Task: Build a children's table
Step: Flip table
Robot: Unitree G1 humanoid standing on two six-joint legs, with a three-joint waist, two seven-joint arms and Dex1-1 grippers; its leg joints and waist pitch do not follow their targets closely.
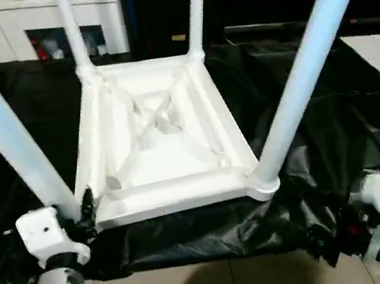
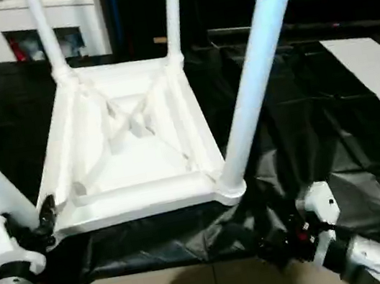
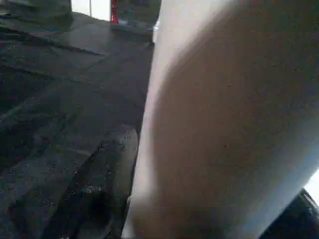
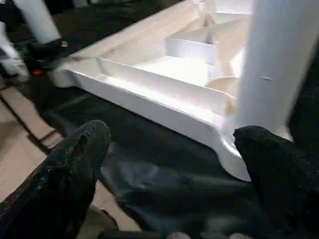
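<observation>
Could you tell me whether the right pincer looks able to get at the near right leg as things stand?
Probably yes. The right pincer is open with the near right leg standing in its corner socket just ahead, and only black cloth lies between them.

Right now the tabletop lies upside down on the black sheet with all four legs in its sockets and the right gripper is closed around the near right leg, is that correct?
Not quite: the right gripper is open, its fingers apart and short of the near right leg, as the right wrist view shows. The tabletop does lie upside down on the black sheet with four legs standing.
</observation>
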